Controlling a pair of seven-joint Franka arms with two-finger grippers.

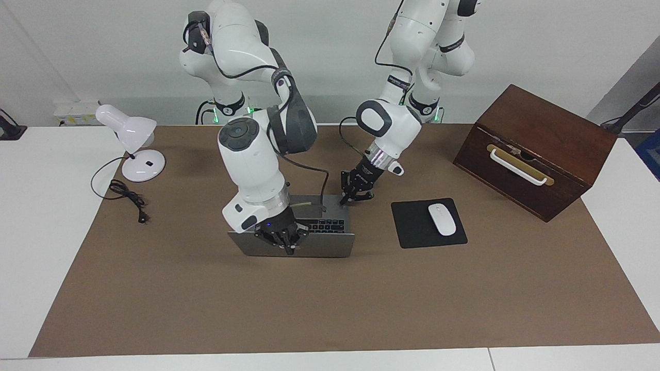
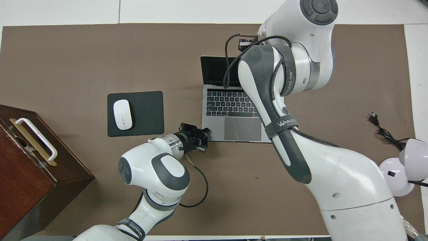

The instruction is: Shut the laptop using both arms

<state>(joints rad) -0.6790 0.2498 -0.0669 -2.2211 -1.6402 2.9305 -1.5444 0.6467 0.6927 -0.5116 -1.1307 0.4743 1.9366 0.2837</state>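
Overhead view gives me the laptop (image 2: 234,115) just above frame centre: a slim, flat silver-grey metal slab with black keys and a smooth grey trackpad, its dark screen tilted up on the brown matte table cover (image 2: 67,60). In the facing view its lid (image 1: 319,247) stands a little below centre as a plain grey panel.

My right gripper (image 1: 289,248) is pinched shut on nothing, tips meeting, right at the lid's top edge in the facing view. The bulky white arm with its dark grey caps and looping black cable hides much of the screen and one side of the keyboard from overhead. My left gripper (image 1: 348,198) is also pinched shut and holding nothing, at the base's corner nearest the mouse pad; whether it touches I cannot tell.

A thin black square mouse pad (image 2: 147,113) lies at centre-left of the overhead frame, carrying a glossy white oval mouse (image 2: 122,114). A dark polished wooden box (image 1: 536,149) with a white handle sits at the facing frame's right, and a white domed desk lamp (image 1: 131,141) with its coiled black cord at the upper left.
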